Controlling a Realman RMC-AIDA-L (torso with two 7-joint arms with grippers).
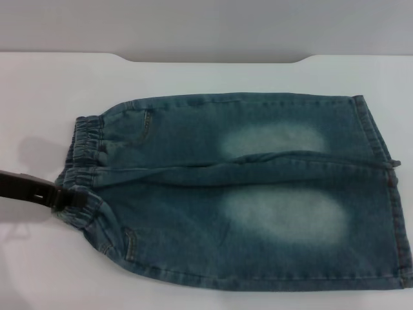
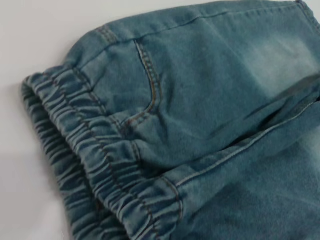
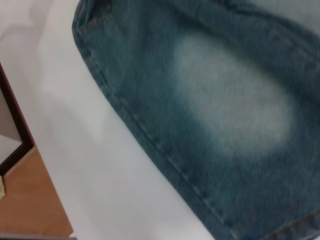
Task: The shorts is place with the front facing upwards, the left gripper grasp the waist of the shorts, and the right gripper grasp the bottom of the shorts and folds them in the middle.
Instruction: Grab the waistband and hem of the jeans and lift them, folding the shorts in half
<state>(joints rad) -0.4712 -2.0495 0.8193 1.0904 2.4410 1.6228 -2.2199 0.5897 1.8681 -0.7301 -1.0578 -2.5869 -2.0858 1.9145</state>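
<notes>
From the far left a dark arm came in low over the white tabletop (image 1: 39,258), and the left gripper (image 1: 64,197) at its end met the waist (image 1: 85,169) of the shorts (image 1: 245,194) near the middle of that gathered band; whether its fingers were clenched on the cloth or merely resting against it I could not tell, since the black tip merged with the dark ruffles. The shorts lay flat across the middle of the tabletop, waist to the left and the bottom of the shorts (image 1: 387,187) to the right, reaching almost to the right edge of the head view. Moving rightward past the elastic, two curved pocket openings (image 1: 147,126) showed orange stitching (the left wrist view showed one of them close up, just beside the puckered band), then a long crease ran along the centre seam between the legs. Two pale faded patches (image 1: 284,216) sat either side of that crease, one on each leg. The right gripper was nowhere in sight, though its wrist camera looked down on a faded patch, a stitched side seam, bare tabletop and a strip of wooden floor (image 3: 30,200) beyond the tabletop's edge.
</notes>
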